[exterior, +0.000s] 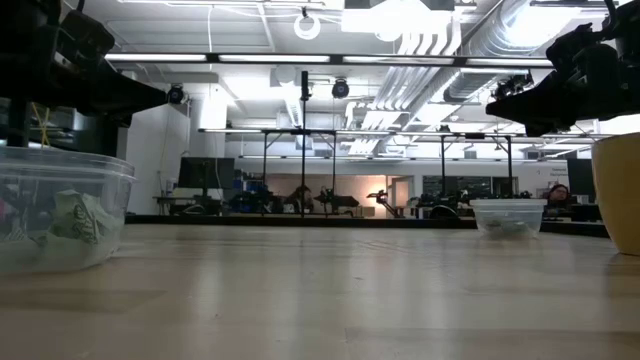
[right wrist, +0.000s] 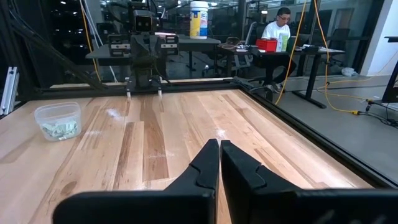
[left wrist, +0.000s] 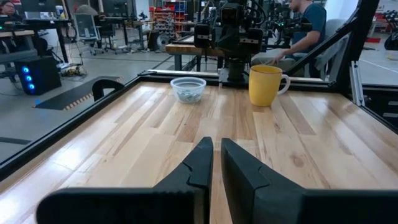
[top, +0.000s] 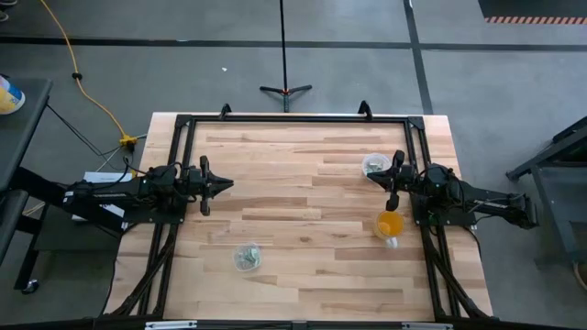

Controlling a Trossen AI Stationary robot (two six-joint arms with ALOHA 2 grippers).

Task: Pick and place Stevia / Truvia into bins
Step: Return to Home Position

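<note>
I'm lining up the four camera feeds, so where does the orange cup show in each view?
High view: orange cup near the table's right edge.
Low view: cut off at the picture's right edge.
Left wrist view: at the table's far end, beside the clear bin.
Right wrist view: not in it.
Shared landmark: that clear bin, close to the cup in all three.

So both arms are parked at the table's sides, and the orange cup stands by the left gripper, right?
Not quite. The orange cup stands by the right gripper, not by the left gripper, which is across the table from it. The high view shows this. The rest holds: both arms are parked at the sides.
</note>
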